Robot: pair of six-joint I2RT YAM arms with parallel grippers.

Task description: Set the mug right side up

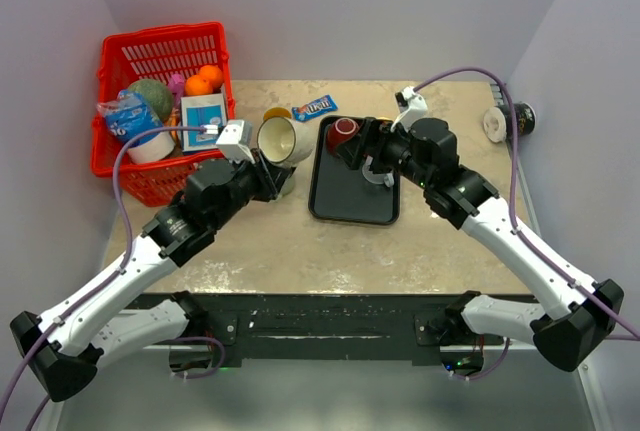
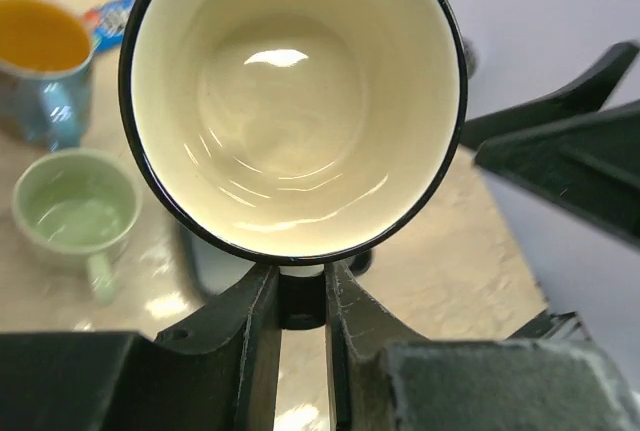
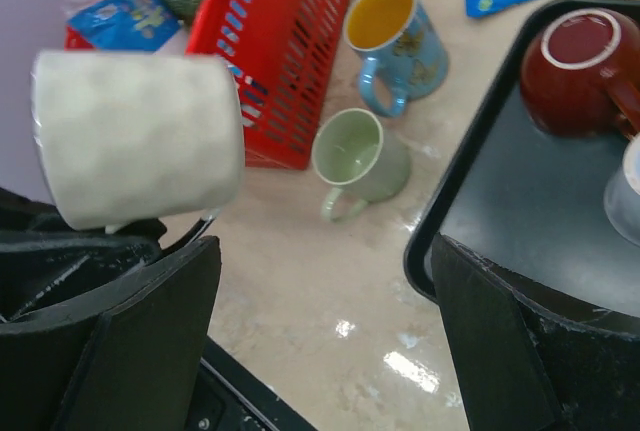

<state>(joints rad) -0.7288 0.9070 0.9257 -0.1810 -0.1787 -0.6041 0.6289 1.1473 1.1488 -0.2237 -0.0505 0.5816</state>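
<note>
Left claw [image 2: 300, 296] is pinched tight on the mug [image 1: 285, 141] handle, holding it in the air just left of the tray [image 1: 350, 206]. Mug's lying sideways, mouth facing back at the arm. Right claw [image 3: 330, 291] gapes wide, empty.

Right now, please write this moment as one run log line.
left gripper: shut on cream mug, lifted, tilted | right gripper: open, empty, above black tray | task: mug not yet upright
</note>
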